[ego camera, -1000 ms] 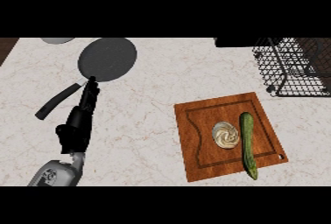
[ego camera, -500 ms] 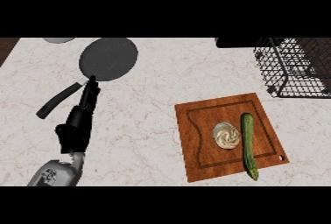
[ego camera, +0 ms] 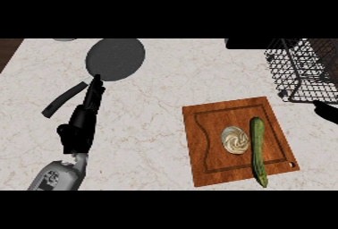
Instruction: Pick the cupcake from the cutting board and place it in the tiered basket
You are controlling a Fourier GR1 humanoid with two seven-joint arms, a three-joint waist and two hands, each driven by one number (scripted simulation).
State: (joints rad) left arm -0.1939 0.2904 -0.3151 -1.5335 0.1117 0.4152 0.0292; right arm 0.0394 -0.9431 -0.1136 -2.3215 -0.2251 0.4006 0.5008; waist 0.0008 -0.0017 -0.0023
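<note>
I see the marble counter (ego camera: 165,85) filling my view, with the wooden cutting board (ego camera: 218,118) lying right of centre, slightly askew. At the upper right stands the black wire tiered basket (ego camera: 305,67), well apart from the board's contents. A dark grey pan (ego camera: 117,58) sits at the upper left, its black handle (ego camera: 63,98) slanting down to the left. My left hand (ego camera: 82,125) comes up from the lower left on its grey forearm (ego camera: 56,176); its fingers (ego camera: 95,89) are stretched straight, narrow together, tips reaching just to the pan's lower rim, and it holds nothing. At the right edge, below the basket, I get only a dark sliver of my right hand (ego camera: 327,112), and I cannot tell how it is set. On the board a green cucumber (ego camera: 257,150) lies lengthwise near the right side, its lower end overhanging the board's edge. The cupcake (ego camera: 235,140), pale swirled frosting seen from above, sits on the board just left of the cucumber, touching or nearly touching it.
</note>
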